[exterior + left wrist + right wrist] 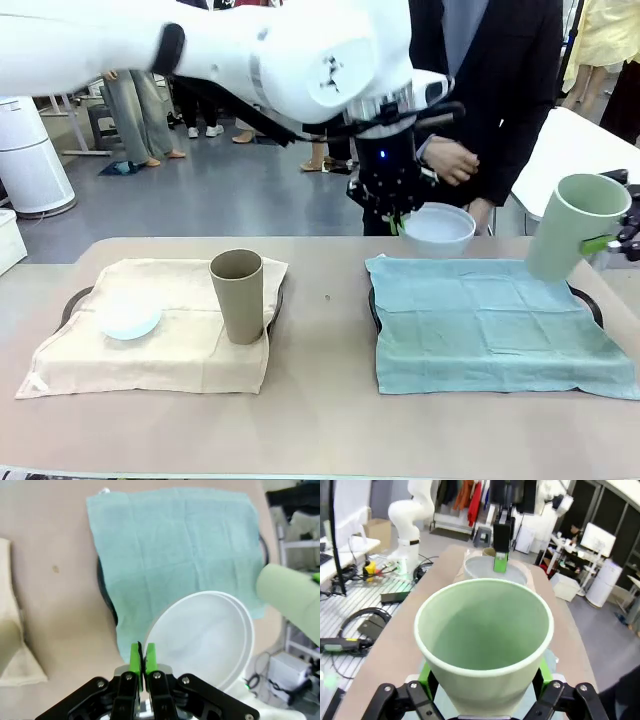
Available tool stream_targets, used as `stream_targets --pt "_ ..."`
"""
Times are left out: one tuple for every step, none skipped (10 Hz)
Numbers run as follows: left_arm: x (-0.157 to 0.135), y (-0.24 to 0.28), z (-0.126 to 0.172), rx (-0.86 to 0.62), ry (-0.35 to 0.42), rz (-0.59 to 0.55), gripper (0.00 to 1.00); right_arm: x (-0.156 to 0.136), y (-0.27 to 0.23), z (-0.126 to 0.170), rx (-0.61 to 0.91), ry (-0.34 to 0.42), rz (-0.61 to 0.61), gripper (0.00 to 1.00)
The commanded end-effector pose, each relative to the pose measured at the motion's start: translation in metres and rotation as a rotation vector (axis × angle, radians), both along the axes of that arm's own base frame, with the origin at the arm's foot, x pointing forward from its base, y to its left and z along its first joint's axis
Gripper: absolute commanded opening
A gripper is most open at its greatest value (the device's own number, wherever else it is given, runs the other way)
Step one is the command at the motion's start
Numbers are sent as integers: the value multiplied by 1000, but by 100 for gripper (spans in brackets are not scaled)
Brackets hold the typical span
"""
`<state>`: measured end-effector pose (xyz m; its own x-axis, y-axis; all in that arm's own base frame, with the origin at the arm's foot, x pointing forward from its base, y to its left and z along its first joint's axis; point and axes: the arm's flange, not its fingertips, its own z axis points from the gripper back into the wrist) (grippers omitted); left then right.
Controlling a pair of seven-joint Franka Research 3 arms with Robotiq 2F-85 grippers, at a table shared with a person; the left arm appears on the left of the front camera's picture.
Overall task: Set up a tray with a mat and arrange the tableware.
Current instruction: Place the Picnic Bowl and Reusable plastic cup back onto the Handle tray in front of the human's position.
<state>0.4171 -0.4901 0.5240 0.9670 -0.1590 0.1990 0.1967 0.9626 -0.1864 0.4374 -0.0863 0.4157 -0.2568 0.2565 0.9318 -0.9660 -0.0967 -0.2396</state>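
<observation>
- A person in a dark jacket (495, 70) is standing at the far side of the tabletop (320, 420), one hand (452, 160) hanging just behind the left arm's wrist.
- On the robot's left, a beige mat (160, 340) is lying over a dark tray (75, 300); the tan cup (237, 296) is standing upright on it near its right edge, and the pale blue bowl (128, 320) is sitting on it further left, apart from the cup.
- On the robot's right, a green mat (490, 325) is covering a second dark tray (590, 300), and its whole surface is lying bare and open.
- A strip of bare tabletop is running between the two mats, and a wide band is lying free along the near edge.
- The left arm is reaching across the middle to the far edge of the green mat; the left pincer (398, 222) is pressed together on the rim of the white bowl (438, 228), holding it above the mat's far left corner.
- In the left wrist view the green pads (135, 657) are meeting on the bowl's rim, the bowl (202, 637) tilting out over the mat's edge.
- The right pincer (605, 243) is pinching the pale green cup (572, 225) by its sides, holding it tilted in the air over the right end of the green mat.
- The pale green cup and the white bowl are hanging near each other but apart.
</observation>
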Motion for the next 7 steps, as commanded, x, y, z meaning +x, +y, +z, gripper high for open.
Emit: stream_targets --pt "25 -17 -10 -37 53 -75 4 27 3 -26 36 64 5 89" --pt "30 -20 -20 -24 66 -58 4 29 5 -36 -11 122 -49 89" --pt "13 -7 -19 -2 30 -28 4 12 5 -20 15 31 10 89" --pt "13 -7 -19 -2 30 -28 4 12 5 -20 15 31 10 89" --pt "28 -15 -37 -2 54 -44 4 22 6 -45 7 77 1 89" --pt "30 -15 -46 -11 33 -35 4 25 5 -53 -24 87 -9 89" --pt "31 -17 -64 15 4 -46 4 30 3 -66 -31 110 -13 89"
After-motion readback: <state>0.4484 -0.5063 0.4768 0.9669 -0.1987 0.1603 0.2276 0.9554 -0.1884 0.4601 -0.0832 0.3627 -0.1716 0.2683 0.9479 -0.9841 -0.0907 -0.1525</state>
